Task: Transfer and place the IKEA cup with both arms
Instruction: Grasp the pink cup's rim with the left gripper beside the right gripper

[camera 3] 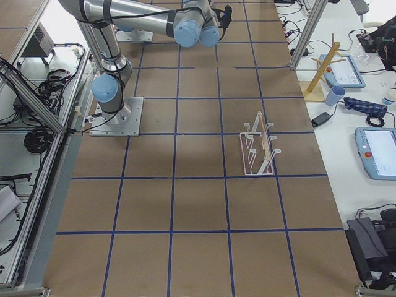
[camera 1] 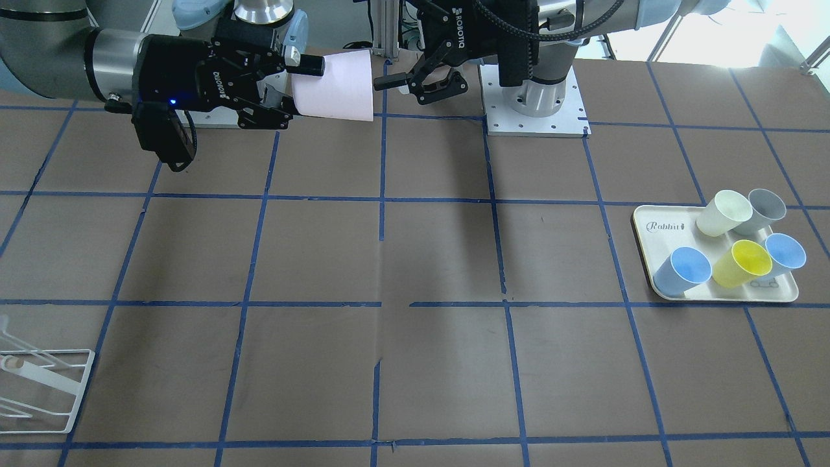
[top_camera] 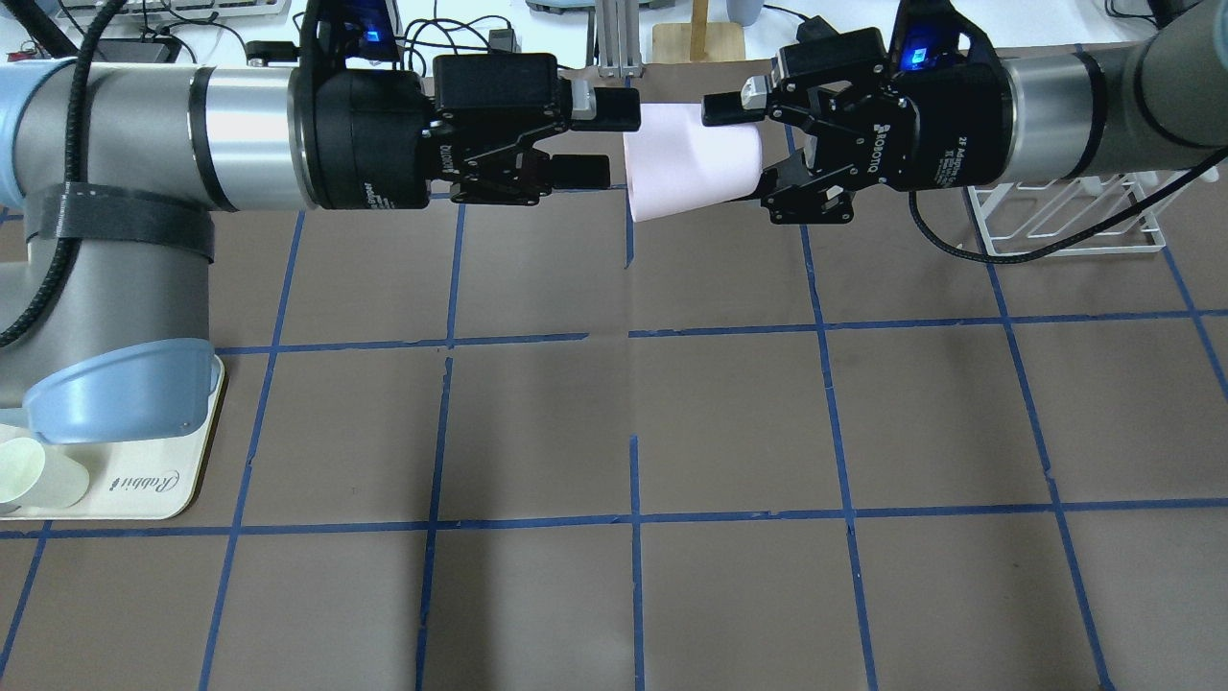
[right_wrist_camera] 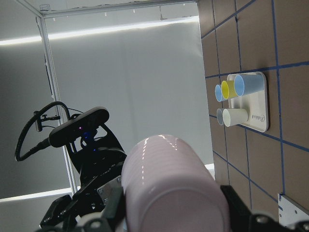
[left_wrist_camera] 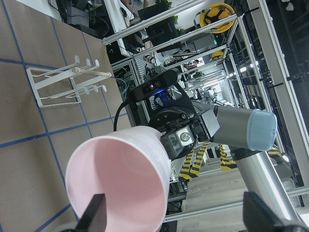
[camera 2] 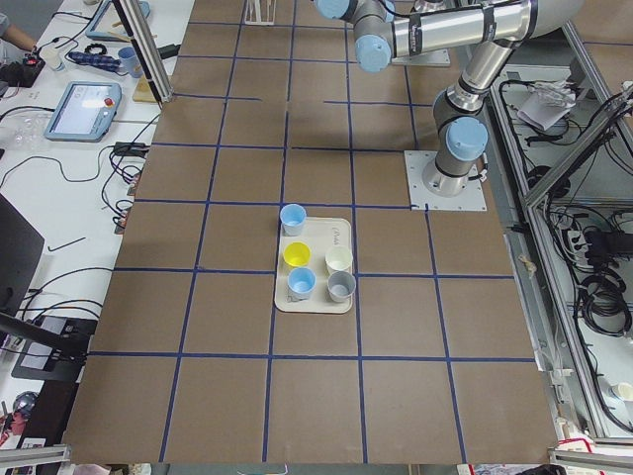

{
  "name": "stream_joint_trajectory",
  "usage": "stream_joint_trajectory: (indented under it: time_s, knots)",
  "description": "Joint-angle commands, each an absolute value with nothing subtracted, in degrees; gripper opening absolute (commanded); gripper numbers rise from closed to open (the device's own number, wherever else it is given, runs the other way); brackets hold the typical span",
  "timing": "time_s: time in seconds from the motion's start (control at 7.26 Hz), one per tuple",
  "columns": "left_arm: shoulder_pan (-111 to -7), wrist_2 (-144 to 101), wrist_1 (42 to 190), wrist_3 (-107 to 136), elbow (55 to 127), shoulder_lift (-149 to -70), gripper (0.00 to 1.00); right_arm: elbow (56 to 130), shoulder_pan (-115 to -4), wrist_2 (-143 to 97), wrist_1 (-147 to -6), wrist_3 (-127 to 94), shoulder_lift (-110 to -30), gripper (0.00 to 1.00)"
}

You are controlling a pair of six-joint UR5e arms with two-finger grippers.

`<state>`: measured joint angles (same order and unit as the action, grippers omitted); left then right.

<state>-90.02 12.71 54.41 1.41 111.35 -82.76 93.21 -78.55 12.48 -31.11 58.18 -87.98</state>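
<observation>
Nearest the operators' side, a white wire rack [camera 1: 39, 383] stands in from the worktop [camera 1: 441, 259] edge on the robot's right. Further in, on the robot's left, a cream tray [camera 1: 650, 217] marked "Rabbit" carries five upright cups: two light blue cups [camera 1: 684, 269] [camera 1: 784, 251] and a yellow cup [camera 1: 746, 261] on the nearer row, with a cream-white cup [camera 1: 723, 213] and a grey cup [camera 1: 765, 209] behind them, each touching or just beside its neighbour. Farthest back, near the arms' base plates [camera 1: 535, 107], the pink IKEA cup [camera 1: 337, 87] is off the worktop, lying on its side in the air between the two arms. The right pincer [top_camera: 739, 149] is clamped on the narrow base end, one finger above and one below. The cup's wide mouth faces the left pincer [top_camera: 619, 140], which is spread wide, with its fingertips [top_camera: 624, 107] just beside the rim; contact there cannot be told. The left wrist view looks straight into the cup's mouth.
</observation>
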Motion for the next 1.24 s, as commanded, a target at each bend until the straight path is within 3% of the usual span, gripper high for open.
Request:
stream_joint_trajectory:
  time_s: [0.0, 0.55, 0.96, 1.1]
  knots:
    - [-91.0, 13.2, 52.7, 1.4, 111.4, -82.6, 0.98, 92.9, -78.6, 12.5, -30.3, 58.2, -88.0, 0.18]
    - [-91.0, 13.3, 50.0, 1.2, 111.4, -83.7, 0.81, 92.9, -78.6, 12.5, -30.1, 58.1, -88.1, 0.18]
    - [-91.0, 13.3, 47.9, 1.3, 111.3, -84.6, 0.79, 92.8, -78.6, 12.5, -30.0, 58.1, -88.1, 0.18]
    - [-91.1, 13.3, 47.8, 1.4, 111.4, -84.6, 0.72, 92.8, -78.6, 12.5, -30.0, 58.1, -88.1, 0.18]
